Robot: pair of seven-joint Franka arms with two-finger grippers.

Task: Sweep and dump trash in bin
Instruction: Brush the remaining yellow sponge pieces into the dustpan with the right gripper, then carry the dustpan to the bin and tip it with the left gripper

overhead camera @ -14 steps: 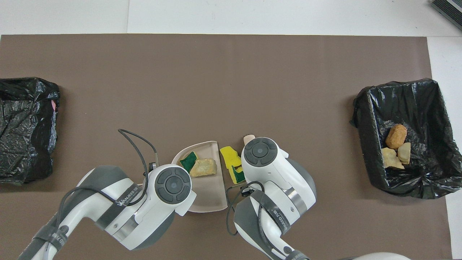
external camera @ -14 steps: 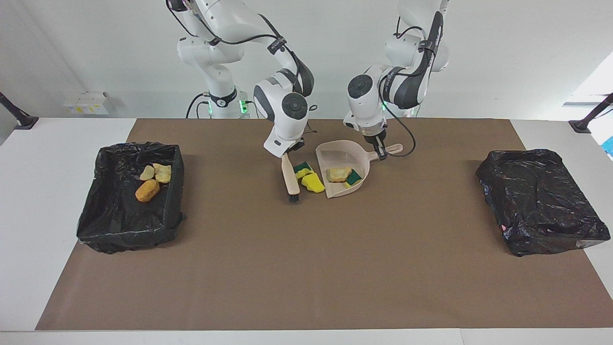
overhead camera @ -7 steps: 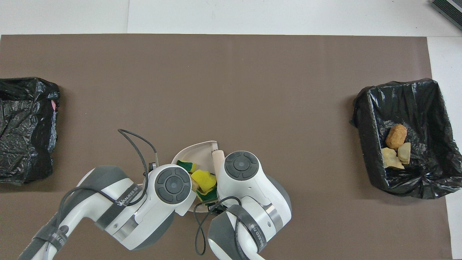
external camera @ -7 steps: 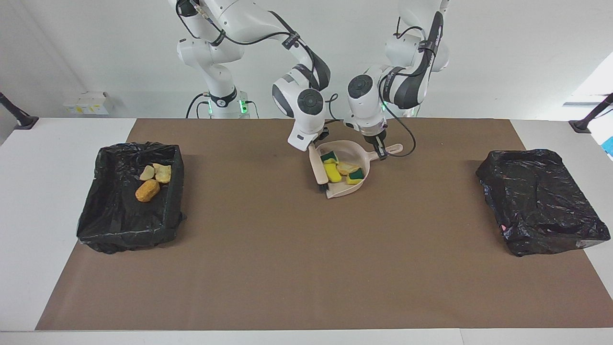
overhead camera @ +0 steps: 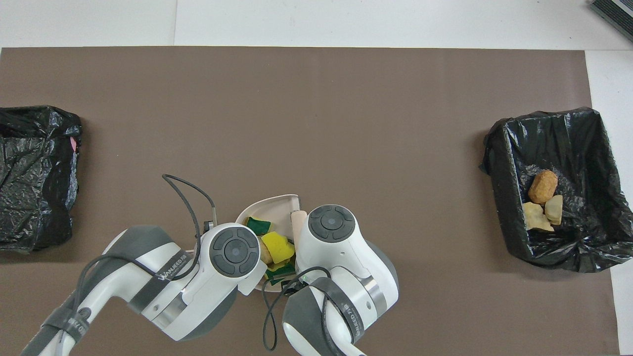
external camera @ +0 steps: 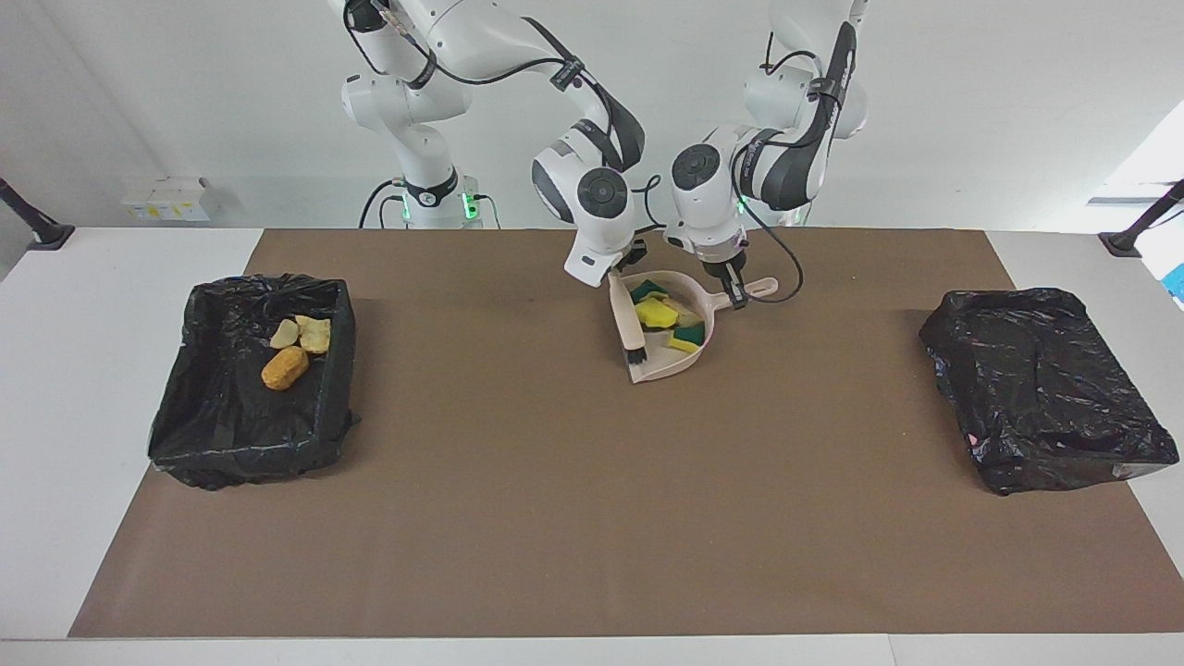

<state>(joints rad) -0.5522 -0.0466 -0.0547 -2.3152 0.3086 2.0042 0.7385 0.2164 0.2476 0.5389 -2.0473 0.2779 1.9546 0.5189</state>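
Since a second ago, the right tool (external camera: 618, 275) has swung the brush (external camera: 632, 326) across to the dustpan (external camera: 686, 356), and the two sponge pieces that lay on the mat beside the pan are now inside it. That right tool is clenched on the top of the brush handle. It hangs over the pan's edge on the right arm's side. The brush lies at a low slant, and its dark bristles rest at the open mouth of the pan.

The left tool (external camera: 733, 289) is clenched on the dustpan handle (external camera: 757, 287). It has not moved.

In the pan sits a small heap of trash (external camera: 664, 313). It has yellow sponge pieces with green faces, and one bread lump is partly hidden under them. From above, both robot wrists cover much of the pan, but a yellow sponge (overhead camera: 277, 246) shows between them.

All of this is on a brown mat (external camera: 555, 509) that lies on the white surface (external camera: 83, 305).

Toward the right arm's end of the surface is an open bin (external camera: 222, 435) lined with a black bag. Three bread lumps (external camera: 294, 350) lie in it. Toward the left arm's end is a second black-bagged bin (external camera: 1045, 388).
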